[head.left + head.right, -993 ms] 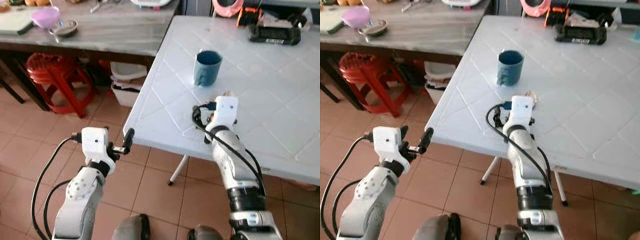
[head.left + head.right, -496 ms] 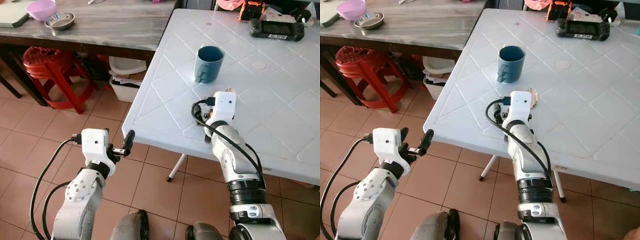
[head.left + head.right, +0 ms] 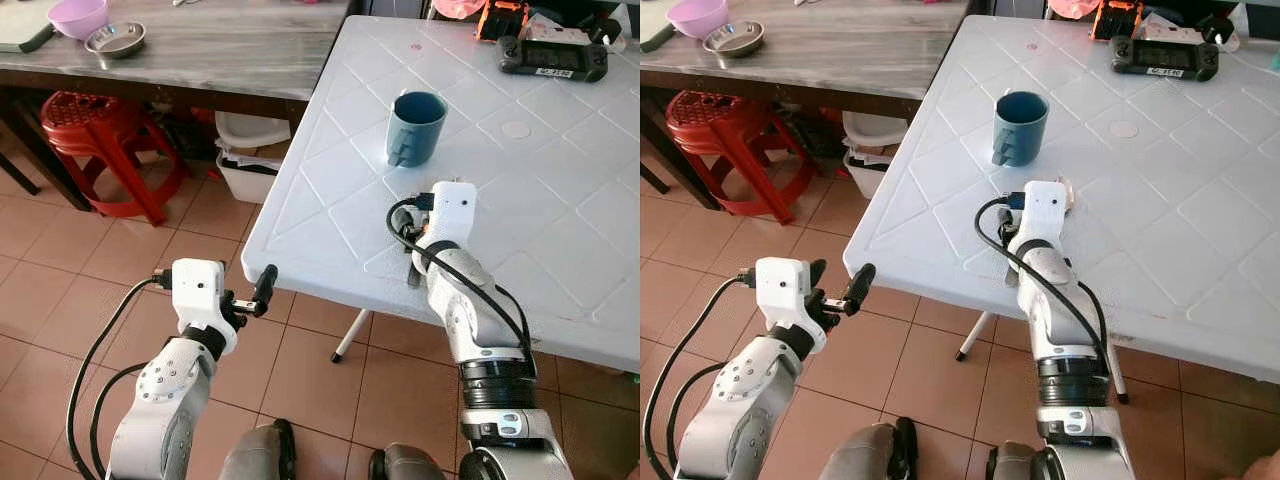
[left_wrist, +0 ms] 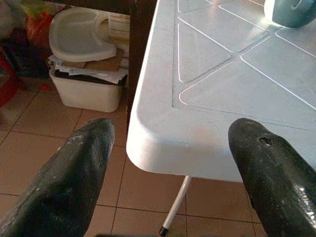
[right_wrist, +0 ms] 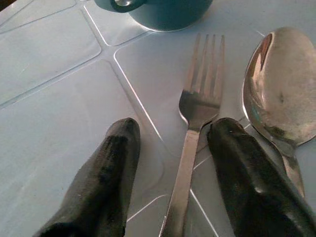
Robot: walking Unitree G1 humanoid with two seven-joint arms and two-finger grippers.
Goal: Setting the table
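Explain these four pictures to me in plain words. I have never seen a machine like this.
This is a walking humanoid robot with two silver arms. Two pictures come from cameras in its head, looking down. The other two come from cameras on its wrists, looking along the black fingers.

The right gripper rests open over a white table, with a fork lying between its fingers and a spoon beside it. A blue mug stands just beyond. Neither piece of cutlery is held.

The left gripper is open and empty, off the table's near corner, above the tiled floor.
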